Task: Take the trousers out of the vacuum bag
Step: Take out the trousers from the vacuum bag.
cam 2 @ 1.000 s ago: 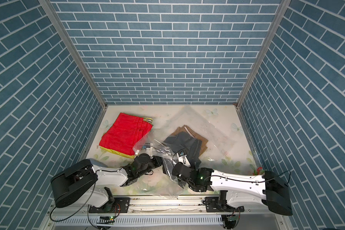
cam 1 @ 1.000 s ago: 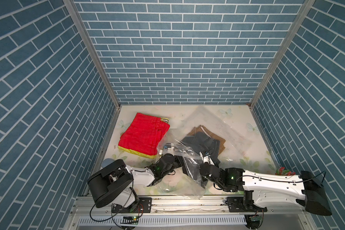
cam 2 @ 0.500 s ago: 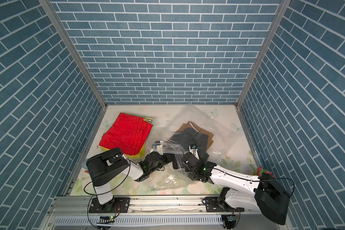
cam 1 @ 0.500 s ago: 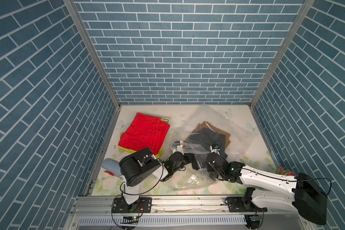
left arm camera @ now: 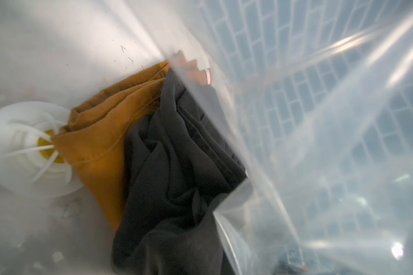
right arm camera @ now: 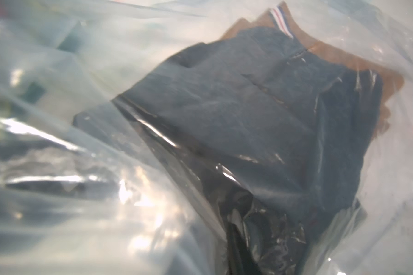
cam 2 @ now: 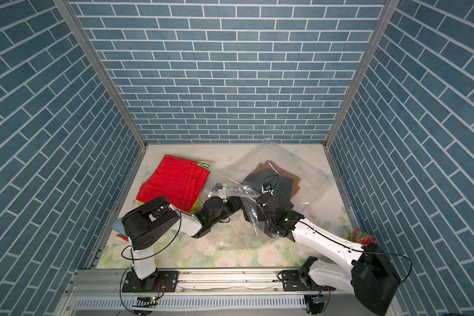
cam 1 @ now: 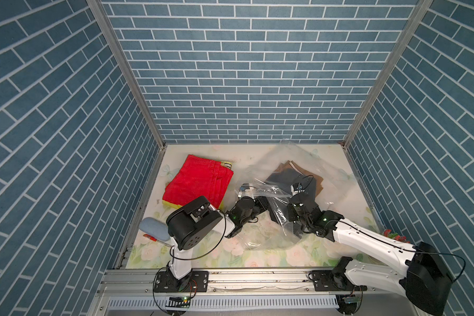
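Note:
The clear vacuum bag point(cam 1: 331, 175) point(cam 2: 309, 169) lies at the centre right of the table. Black trousers point(cam 1: 281, 177) point(left arm camera: 177, 166) and ochre brown trousers point(cam 1: 288, 167) point(left arm camera: 98, 147) are inside it, next to its white valve point(left arm camera: 22, 152). Red trousers point(cam 1: 200, 180) point(cam 2: 175, 180) lie outside on the left, on top of a yellow pair point(cam 1: 166, 203). My left gripper point(cam 1: 262, 202) point(cam 2: 231, 203) is at the bag's mouth, shut on the lifted plastic edge. My right gripper point(cam 1: 298, 202) point(cam 2: 267, 203) hovers over the black trousers point(right arm camera: 248, 107). Plastic point(right arm camera: 57, 119) hides its fingers.
A blue-grey pad point(cam 1: 152, 227) lies by the left arm's base. A small red thing point(cam 1: 391, 235) sits at the table's right edge. Brick-patterned walls close in three sides, and a metal rail point(cam 1: 257, 276) runs along the front.
Both arms have reached farther into the table and the left arm's shoulder has risen. The bag's mouth and the black trousers have shifted away from the front edge. The right gripper moved farther over the black trousers.

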You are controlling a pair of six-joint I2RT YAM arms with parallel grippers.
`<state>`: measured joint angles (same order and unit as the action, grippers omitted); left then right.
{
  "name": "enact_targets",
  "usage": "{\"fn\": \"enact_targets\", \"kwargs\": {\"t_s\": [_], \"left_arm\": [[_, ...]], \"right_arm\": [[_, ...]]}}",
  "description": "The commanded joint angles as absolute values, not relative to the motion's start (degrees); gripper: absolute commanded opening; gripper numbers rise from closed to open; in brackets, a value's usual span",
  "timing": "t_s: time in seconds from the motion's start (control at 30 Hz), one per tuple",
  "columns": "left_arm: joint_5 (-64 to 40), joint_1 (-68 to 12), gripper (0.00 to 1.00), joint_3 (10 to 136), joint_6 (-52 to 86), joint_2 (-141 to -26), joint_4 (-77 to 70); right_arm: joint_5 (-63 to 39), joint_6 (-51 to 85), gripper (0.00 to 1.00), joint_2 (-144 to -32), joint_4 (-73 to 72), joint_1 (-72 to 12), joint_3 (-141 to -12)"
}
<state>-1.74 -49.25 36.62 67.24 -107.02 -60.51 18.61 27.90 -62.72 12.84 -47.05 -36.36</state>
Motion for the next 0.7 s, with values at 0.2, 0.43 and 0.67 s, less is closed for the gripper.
{"fn": "enact_targets", "kwargs": {"t_s": [0.2,0.43,0.67], "left_arm": [[-2.2,-49.8,0.0,28.3,64.6,-95.6,-54.1],[-2.0,-49.9,0.0,25.1,63.0,-92.6,-52.1],[-1.7,-49.9,0.0,24.6,62.8,-92.9,-52.1]], "right_arm": [[10.9,25.9,0.63,-51.4,15.4,-55.6,-38.8],[11.0,25.2,0.57,-52.4,16.1,-67.5,-44.4],[10.8,25.3,0.47,-57.3,13.0,-77.6,-47.5]]}}
